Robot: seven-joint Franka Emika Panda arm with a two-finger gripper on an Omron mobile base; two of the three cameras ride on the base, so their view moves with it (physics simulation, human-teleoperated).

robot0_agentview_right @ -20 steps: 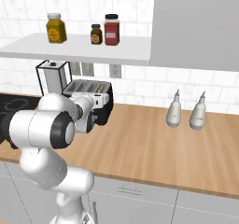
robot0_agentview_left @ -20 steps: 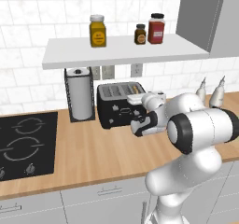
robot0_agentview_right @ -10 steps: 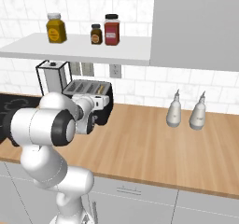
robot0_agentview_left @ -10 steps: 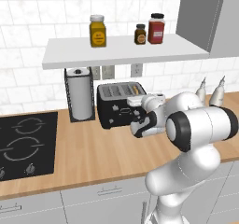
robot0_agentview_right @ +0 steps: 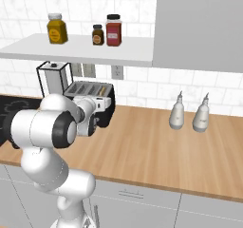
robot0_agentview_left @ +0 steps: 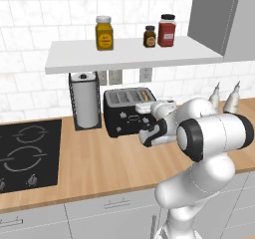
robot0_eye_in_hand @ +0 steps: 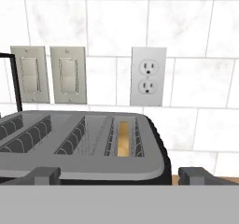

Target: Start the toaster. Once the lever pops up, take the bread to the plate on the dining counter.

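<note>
Taking the boxy glossy black toaster (robot0_agentview_left: 128, 111) as landmark: the wood-grain tabletop (robot0_agentview_left: 99, 163) in front of it lies bare and offers wide passage. Close on its left stands a white paper-towel roll in a dark holder (robot0_agentview_left: 85, 100), narrowing that side. Above it the white wall shelf (robot0_agentview_left: 129, 54) with three jars caps the headroom. To its right the tabletop runs free until two pale grey bottles (robot0_agentview_right: 189, 113) near the wall.

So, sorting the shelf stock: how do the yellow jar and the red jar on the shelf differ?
The yellow jar has a pale lid; the red jar has a dark one. The yellow jar stands alone toward the shelf's left, while the red jar stands close beside a small brown jar. Both stand upright and are similar in height.
</note>
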